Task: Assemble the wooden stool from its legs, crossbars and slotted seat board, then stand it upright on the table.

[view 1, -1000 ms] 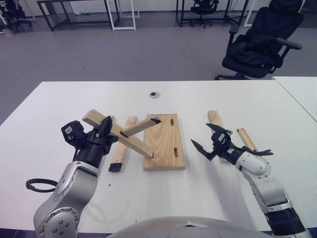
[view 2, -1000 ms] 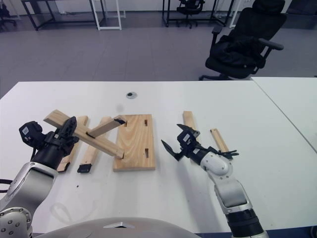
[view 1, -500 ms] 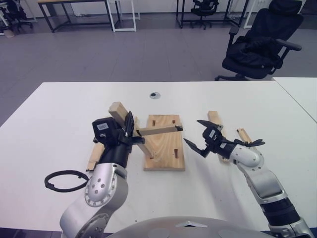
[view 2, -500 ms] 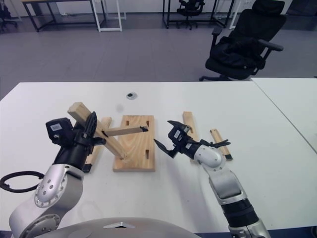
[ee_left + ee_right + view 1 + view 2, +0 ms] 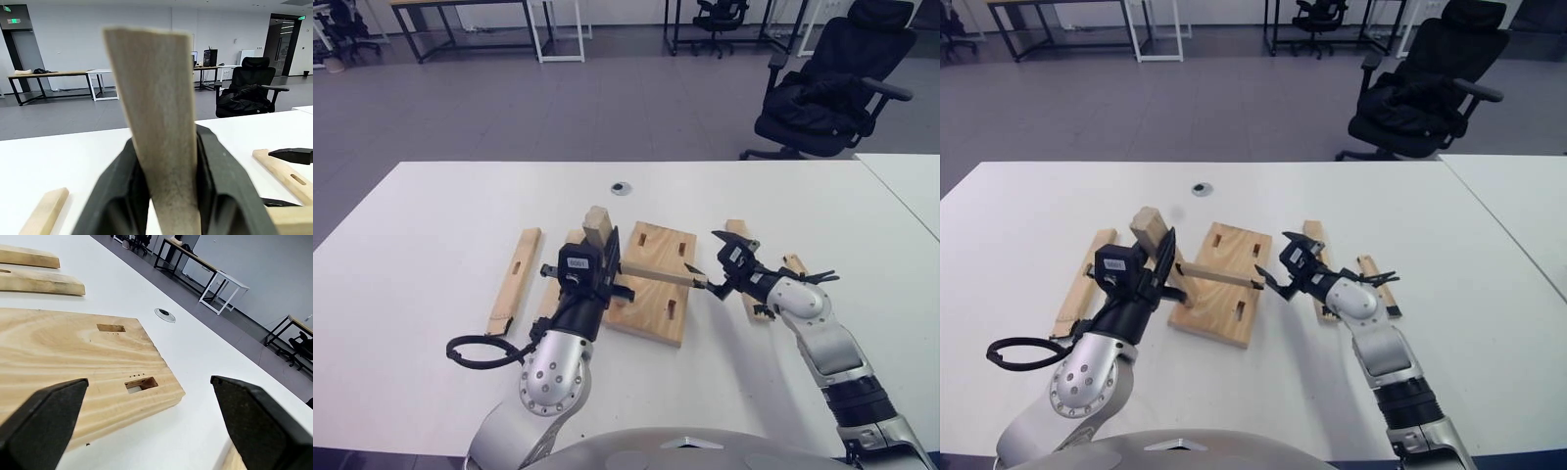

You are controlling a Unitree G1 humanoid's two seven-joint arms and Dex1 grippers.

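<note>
My left gripper is shut on a wooden leg, held nearly upright over the left edge of the slotted seat board. A crossbar sticks out of that leg to the right, ending in a dark tip above the board. The leg's lower end is hidden behind the gripper. My right gripper is open just right of the crossbar's tip, and holds nothing. In the right wrist view its fingers frame the board and its slots.
A loose leg lies left of the board, with another beside it half hidden by my arm. Two more wooden pieces lie under and behind my right gripper. A black cable loop hangs from my left arm; a round grommet lies farther back.
My left arm has swung right and tipped the leg upright, carrying the crossbar over the board. The board has turned slightly. The right gripper has barely moved.
</note>
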